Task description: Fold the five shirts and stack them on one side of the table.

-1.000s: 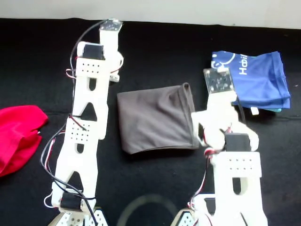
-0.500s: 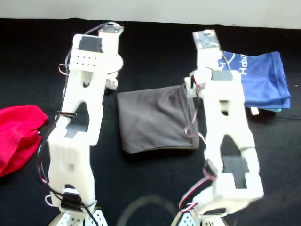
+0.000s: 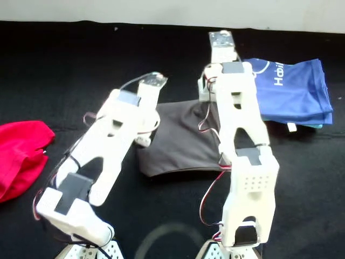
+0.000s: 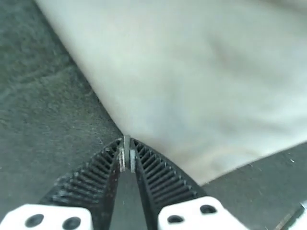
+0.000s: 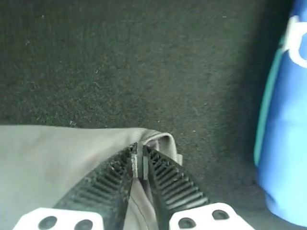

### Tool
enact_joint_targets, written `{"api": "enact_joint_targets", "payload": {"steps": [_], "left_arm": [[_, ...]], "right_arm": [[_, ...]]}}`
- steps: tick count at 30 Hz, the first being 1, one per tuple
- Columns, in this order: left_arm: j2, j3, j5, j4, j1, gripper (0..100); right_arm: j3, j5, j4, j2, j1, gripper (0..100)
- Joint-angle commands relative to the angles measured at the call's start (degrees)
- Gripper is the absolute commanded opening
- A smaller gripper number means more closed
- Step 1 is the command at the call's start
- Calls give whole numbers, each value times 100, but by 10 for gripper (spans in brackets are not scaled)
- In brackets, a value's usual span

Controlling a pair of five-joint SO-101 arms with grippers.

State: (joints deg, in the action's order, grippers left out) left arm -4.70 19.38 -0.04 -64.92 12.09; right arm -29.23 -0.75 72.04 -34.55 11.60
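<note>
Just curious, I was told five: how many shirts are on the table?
3: a red shirt at the left edge, a grey shirt in the middle, a blue shirt at the right. Others may hide beneath it.

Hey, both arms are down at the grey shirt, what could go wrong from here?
The left end effector is shut right at the edge of the grey shirt. It may hold little or no cloth and slip off on lifting.
The right end effector is shut at that shirt's corner, near the folded blue shirt. A sweep that way could drag or rumple the blue one.
</note>
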Motion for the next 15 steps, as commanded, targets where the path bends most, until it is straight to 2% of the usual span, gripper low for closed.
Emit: {"api": "enact_joint_targets", "payload": {"steps": [1, 7, 15], "left_arm": [[444, 620, 18, 607, 84, 9], [444, 1279, 0, 1222, -163, 9], [444, 1349, 0, 1275, -207, 9]], "right_arm": [[-347, 35, 75, -145, 57, 7], [-365, 26, 40, -426, -479, 7], [-374, 18, 119, -391, -831, 7]]}}
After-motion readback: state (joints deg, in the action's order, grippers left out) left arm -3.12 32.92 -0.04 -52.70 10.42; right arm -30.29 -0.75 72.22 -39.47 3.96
